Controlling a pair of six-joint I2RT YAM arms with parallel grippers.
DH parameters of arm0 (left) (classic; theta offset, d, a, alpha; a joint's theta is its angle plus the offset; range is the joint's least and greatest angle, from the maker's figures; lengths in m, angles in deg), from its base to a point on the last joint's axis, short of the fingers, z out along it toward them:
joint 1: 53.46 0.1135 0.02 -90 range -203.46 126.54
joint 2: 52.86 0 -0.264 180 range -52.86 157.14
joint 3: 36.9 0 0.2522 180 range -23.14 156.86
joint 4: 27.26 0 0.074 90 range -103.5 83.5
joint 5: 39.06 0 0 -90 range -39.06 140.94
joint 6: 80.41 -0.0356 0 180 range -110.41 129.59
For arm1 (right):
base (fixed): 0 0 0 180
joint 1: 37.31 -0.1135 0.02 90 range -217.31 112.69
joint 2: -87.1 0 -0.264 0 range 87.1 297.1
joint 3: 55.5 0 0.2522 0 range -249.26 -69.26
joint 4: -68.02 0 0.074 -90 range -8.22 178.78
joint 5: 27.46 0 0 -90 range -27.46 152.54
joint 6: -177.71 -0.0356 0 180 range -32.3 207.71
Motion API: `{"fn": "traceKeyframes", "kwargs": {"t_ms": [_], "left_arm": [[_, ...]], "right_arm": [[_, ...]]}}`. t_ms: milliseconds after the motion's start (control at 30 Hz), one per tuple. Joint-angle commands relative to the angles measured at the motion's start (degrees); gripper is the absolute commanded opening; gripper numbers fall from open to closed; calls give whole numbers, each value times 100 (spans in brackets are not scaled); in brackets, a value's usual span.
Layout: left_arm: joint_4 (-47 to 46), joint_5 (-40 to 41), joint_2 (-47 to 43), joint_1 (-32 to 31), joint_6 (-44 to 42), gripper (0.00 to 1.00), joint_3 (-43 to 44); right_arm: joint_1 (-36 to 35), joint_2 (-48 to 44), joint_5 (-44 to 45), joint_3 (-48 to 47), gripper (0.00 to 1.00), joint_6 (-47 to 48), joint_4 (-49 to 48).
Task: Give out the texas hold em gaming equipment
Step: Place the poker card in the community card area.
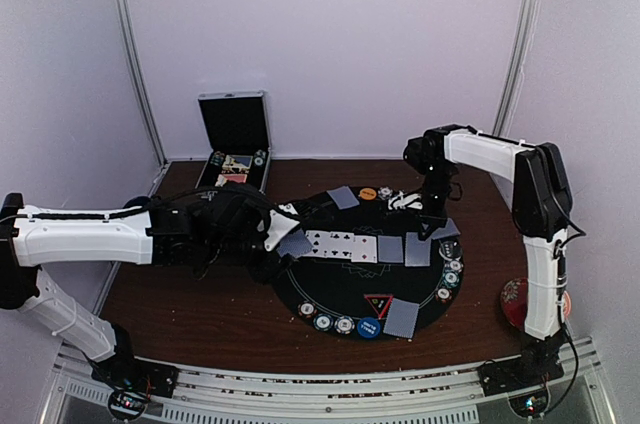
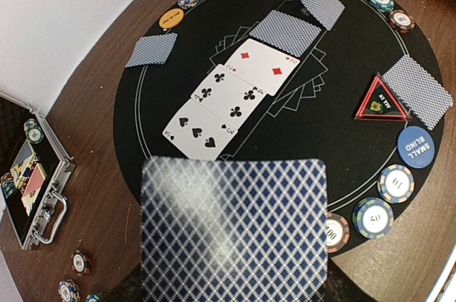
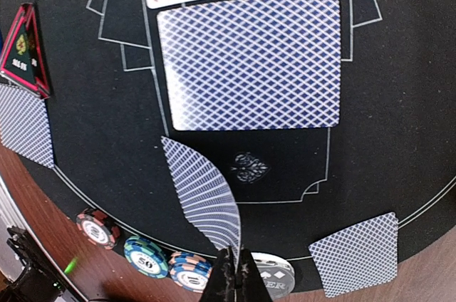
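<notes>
now we see the right gripper (image 3: 234, 282) pinched fully together on the lower tip of a bent card (image 3: 206, 195), which curves up over the black mat (image 3: 399, 102) just beside the chips (image 3: 146, 256) along its rim. the left gripper (image 1: 288, 236) holds a face-down card (image 2: 235, 231) flat over the mat's left edge, with its fingers hidden behind the card. three face-up cards (image 2: 228, 99) lie just beyond.

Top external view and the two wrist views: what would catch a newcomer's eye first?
The round black poker mat in the middle of the brown table, with three face-up cards in a row across it. The left hand holds a blue-backed card at the mat's left edge, and the right hand pinches a curled card at its right side.
</notes>
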Motion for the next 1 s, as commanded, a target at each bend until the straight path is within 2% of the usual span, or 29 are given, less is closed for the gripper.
{"fn": "traceKeyframes", "kwargs": {"t_ms": [0, 433, 967], "left_arm": [[-245, 24, -3, -14, -56, 64, 54], [-252, 32, 19, -14, -57, 64, 59], [-246, 60, 30, -9, -47, 65, 66]], "right_arm": [[-15, 136, 284, -110, 0, -141, -237], [-15, 203, 574, 119, 0, -274, -815], [-6, 208, 704, 192, 24, -344, -1044]]}}
